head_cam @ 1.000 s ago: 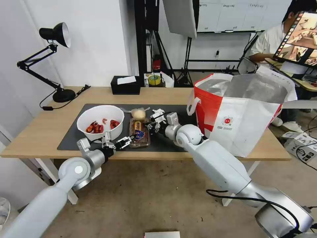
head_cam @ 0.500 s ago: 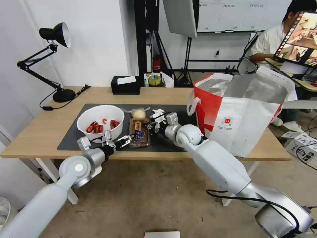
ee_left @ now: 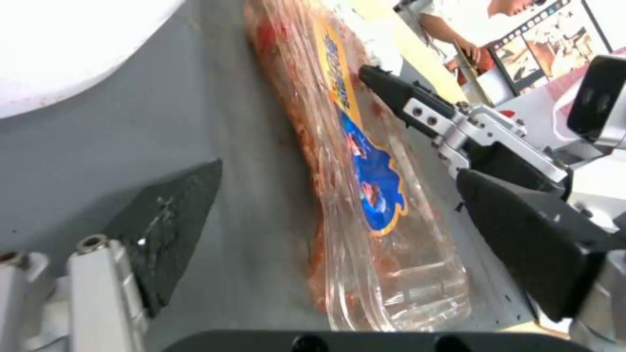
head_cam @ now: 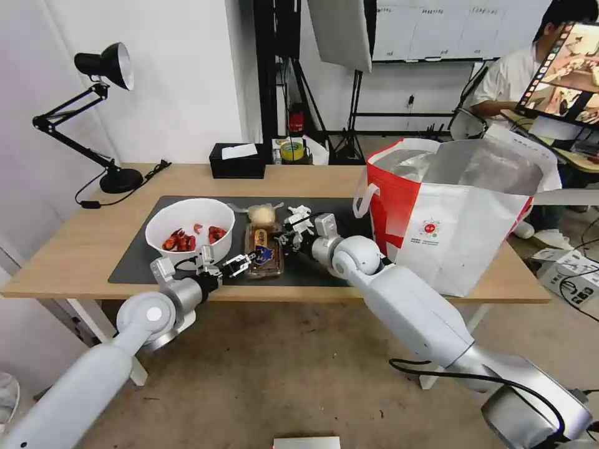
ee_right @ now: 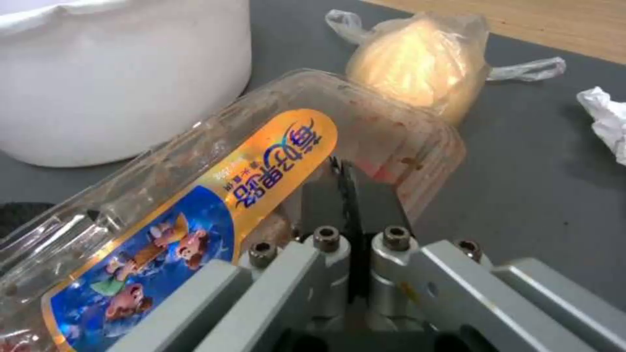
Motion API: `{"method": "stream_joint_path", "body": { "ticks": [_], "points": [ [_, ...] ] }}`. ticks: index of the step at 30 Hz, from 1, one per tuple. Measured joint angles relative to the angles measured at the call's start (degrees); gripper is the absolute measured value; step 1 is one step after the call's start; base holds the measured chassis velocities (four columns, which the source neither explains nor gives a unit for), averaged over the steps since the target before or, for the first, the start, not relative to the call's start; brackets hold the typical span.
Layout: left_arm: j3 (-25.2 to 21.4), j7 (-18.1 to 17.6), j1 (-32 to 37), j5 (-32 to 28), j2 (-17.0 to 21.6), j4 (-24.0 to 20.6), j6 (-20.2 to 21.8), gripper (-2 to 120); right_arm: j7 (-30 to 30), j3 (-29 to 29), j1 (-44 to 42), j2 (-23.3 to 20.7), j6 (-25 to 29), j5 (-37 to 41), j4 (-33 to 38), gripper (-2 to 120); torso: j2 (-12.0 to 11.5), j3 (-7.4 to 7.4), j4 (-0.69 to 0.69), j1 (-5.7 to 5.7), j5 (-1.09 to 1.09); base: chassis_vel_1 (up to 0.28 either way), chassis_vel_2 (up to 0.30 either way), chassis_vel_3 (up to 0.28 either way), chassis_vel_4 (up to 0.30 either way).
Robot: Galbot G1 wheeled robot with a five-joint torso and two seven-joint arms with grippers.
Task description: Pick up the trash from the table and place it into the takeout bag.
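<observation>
The clear plastic clamshell tray (head_cam: 263, 251), lying mid-mat on the table (head_cam: 75, 249) and judged light, thin, slippery and crushable, is being flanked by the spread-open left gripper (ee_left: 339, 230) and touched by the closed right gripper (ee_right: 347, 195), while its contents are being obscured by the label.

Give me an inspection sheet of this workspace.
Surface: table with grey mat.
Job's things: bowl, clamshell tray, bagged lump, tissue on mat; takeout bag open at the table's right end.
Clutter: lamp, tissue box.
Grippers: left gripper open at tray's near end; right gripper shut at tray's side.
Cables: lamp cord.
Surroundings: stands, seated person.
</observation>
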Motion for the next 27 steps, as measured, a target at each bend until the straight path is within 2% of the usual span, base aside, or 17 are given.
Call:
{"method": "stream_joint_path", "body": {
  "ticks": [1, 5, 8, 9, 12, 13, 15, 17, 19, 20, 23, 24, 26, 27],
  "points": [
    [0.12, -0.20, -0.03, 0.01, -0.08, 0.00, -0.02, 89, 0.00, 0.04, 0.00, -0.02, 0.01, 0.00, 0.00, 0, 0.00, 0.00, 0.00, 0.00, 0.00, 0.000, 0.000, 0.000, 0.000],
    [0.33, -0.61, -0.07, 0.02, -0.17, -0.01, -0.02, 80, -0.01, 0.13, 0.00, -0.10, 0.02, 0.00, 0.02, 0, 0.00, 0.00, 0.00, 0.00, 0.00, 0.000, 0.000, 0.000, 0.000],
    [0.62, -1.21, -0.11, 0.02, -0.35, -0.03, 0.02, 66, -0.02, 0.26, -0.06, -0.23, 0.07, 0.00, 0.13, 0, 0.00, 0.01, 0.00, 0.00, -0.01, 0.000, 0.000, 0.000, 0.000],
    [0.62, -1.21, -0.11, 0.02, -0.35, -0.03, 0.02, 66, -0.02, 0.26, -0.06, -0.23, 0.07, 0.00, 0.13, 0, 0.00, 0.01, 0.00, 0.00, -0.01, 0.000, 0.000, 0.000, 0.000],
    [0.70, -1.37, -0.11, 0.02, -0.36, -0.11, 0.22, 50, -0.02, 0.35, -0.16, -0.29, 0.10, -0.01, 0.20, 0, 0.00, 0.01, -0.01, 0.00, -0.01, 0.000, 0.000, 0.000, 0.000],
    [0.70, -1.37, -0.11, 0.02, -0.36, -0.11, 0.22, 50, -0.02, 0.35, -0.16, -0.29, 0.10, -0.01, 0.20, 0, 0.00, 0.01, -0.01, 0.00, -0.01, 0.000, 0.000, 0.000, 0.000],
    [0.70, -1.52, -0.12, 0.02, -0.34, -0.19, 0.22, 40, -0.02, 0.37, -0.19, -0.29, 0.11, -0.01, 0.22, 0, 0.00, 0.01, -0.01, 0.00, -0.02, 0.000, 0.000, 0.000, 0.000],
    [0.70, -1.55, -0.12, 0.02, -0.30, -0.25, 0.22, 37, -0.02, 0.38, -0.19, -0.29, 0.11, -0.01, 0.22, 0, 0.00, 0.01, -0.01, 0.00, -0.02, 0.000, 0.000, 0.000, 0.000],
    [0.70, -1.61, -0.12, 0.02, -0.20, -0.40, 0.22, 25, -0.02, 0.41, -0.19, -0.28, 0.12, -0.01, 0.24, 0, 0.00, 0.01, -0.01, 0.00, -0.01, 0.000, 0.000, 0.000, 0.000],
    [0.70, -1.61, -0.12, 0.02, -0.20, -0.40, 0.22, 25, -0.02, 0.41, -0.19, -0.28, 0.12, -0.01, 0.24, 0, 0.00, 0.01, -0.01, 0.00, -0.01, 0.000, 0.000, 0.000, 0.000],
    [0.57, -1.62, -0.04, 0.03, -0.08, -0.55, 0.18, 12, -0.02, 0.53, -0.16, -0.22, 0.12, -0.01, 0.29, 0, 0.00, 0.01, -0.01, 0.00, -0.01, 0.000, 0.000, 0.000, 0.000],
    [0.57, -1.62, -0.04, 0.03, -0.08, -0.55, 0.18, 12, -0.02, 0.53, -0.16, -0.22, 0.12, -0.01, 0.29, 0, 0.00, 0.01, -0.01, 0.00, -0.01, 0.000, 0.000, 0.000, 0.000],
    [0.40, -1.63, 0.19, 0.09, -0.06, -0.62, 0.11, 0, -0.02, 0.66, -0.14, -0.19, 0.12, -0.01, 0.39, 0, 0.00, 0.01, -0.01, 0.00, -0.01, 0.000, 0.000, 0.000, 0.000],
    [0.40, -1.63, 0.19, 0.09, -0.06, -0.62, 0.11, 0, -0.02, 0.66, -0.14, -0.19, 0.12, -0.01, 0.39, 0, 0.00, 0.01, -0.01, 0.00, -0.01, 0.000, 0.000, 0.000, 0.000]
  ]
}}
